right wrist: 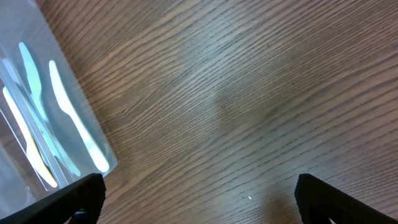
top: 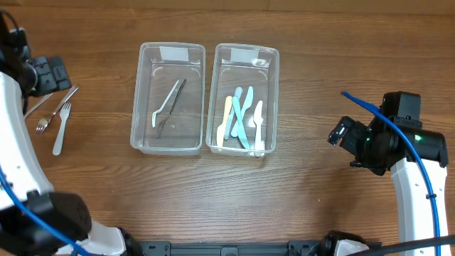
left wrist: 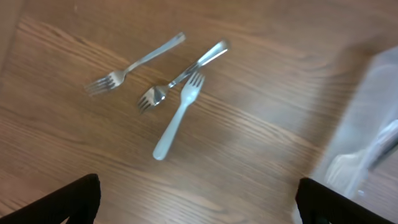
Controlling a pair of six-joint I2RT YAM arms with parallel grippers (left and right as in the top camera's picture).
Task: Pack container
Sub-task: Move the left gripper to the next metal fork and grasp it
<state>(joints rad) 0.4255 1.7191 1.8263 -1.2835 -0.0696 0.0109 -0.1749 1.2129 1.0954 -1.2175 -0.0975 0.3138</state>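
Task thing: three loose forks lie on the tabletop (top: pixel 306 192) near its left edge, not yet packed.
Left end effector (left wrist: pixel 198 190): fingers wide apart, nothing between them; it hangs above the loose forks.
Right end effector (right wrist: pixel 199 186): also wide and holding nothing, over bare wood toward the right edge.
Count, loose metal forks: two, the outer metal fork (left wrist: pixel 134 63) and the inner metal fork (left wrist: pixel 180 73).
Count, loose plastic forks: one, the plastic fork (left wrist: pixel 177 118).
Count, containers: two, side by side at the middle of the tabletop, the left container (top: pixel 142 53) and the right container (top: pixel 274 85).
Count, inside: metal pieces (top: pixel 169 107) in the left container, two as it seems; plastic pieces (top: pixel 240 117) in the right container, about five, but they overlap and I cannot be sure.
Risk one: the inner metal fork touches the tines of the plastic fork, so lifting one may drag or turn the other.
Risk two: the forks lie flat and thin, so the fingers may close on wood and slip off.
Risk three: a fork may go to the wrong container if metal and plastic are mixed.
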